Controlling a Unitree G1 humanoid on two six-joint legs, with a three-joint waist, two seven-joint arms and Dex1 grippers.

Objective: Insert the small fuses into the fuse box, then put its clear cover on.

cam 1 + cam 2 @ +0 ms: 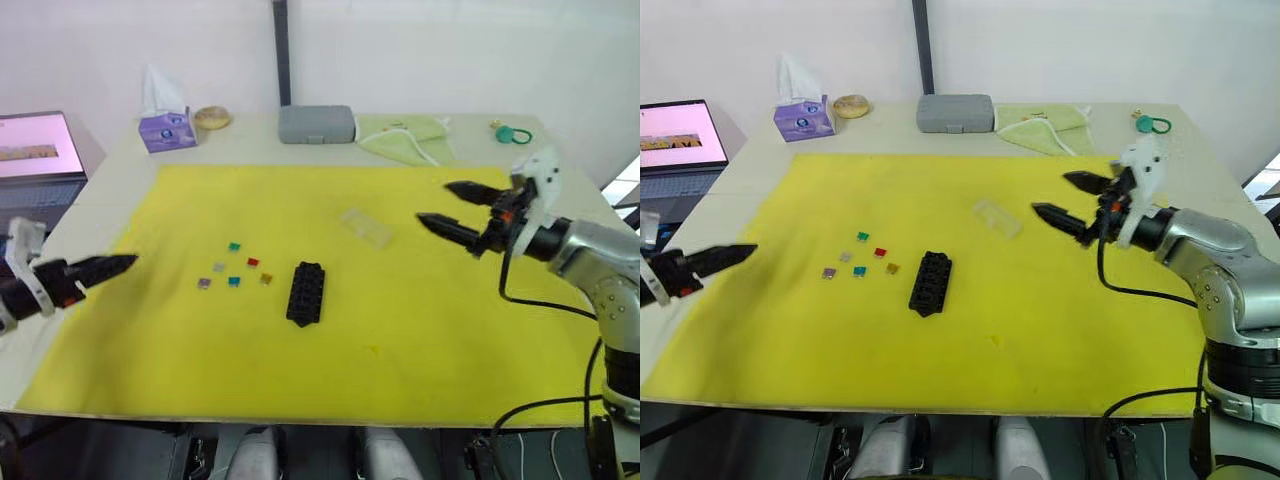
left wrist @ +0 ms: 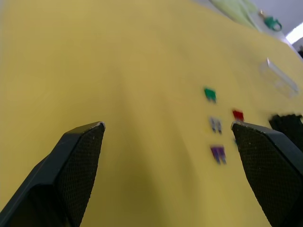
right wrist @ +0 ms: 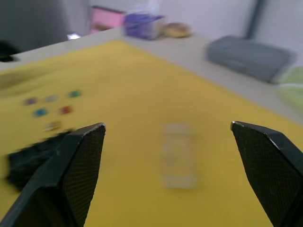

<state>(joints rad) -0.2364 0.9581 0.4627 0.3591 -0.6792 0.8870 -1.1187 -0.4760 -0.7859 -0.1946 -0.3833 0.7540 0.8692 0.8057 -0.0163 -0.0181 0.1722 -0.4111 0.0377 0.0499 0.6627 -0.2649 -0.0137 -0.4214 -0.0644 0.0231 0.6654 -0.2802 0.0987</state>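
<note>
1. Our left gripper (image 1: 125, 262) hovers at the yellow mat's (image 1: 400, 330) left edge, fingers spread and empty; we should lower it gently onto one fuse.
2. The fuses (image 1: 235, 270) lie loose just left of the fuse box (image 1: 306, 292).
3. Farther off, our right gripper (image 1: 442, 206), fingers apart, faces the clear cover (image 1: 366, 227); it should wait.

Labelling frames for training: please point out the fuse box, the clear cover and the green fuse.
fuse box (image 1: 305, 293), left eye view, slotted top.
clear cover (image 1: 366, 227), left eye view, middle.
green fuse (image 2: 210, 93), left wrist view, body.
</note>
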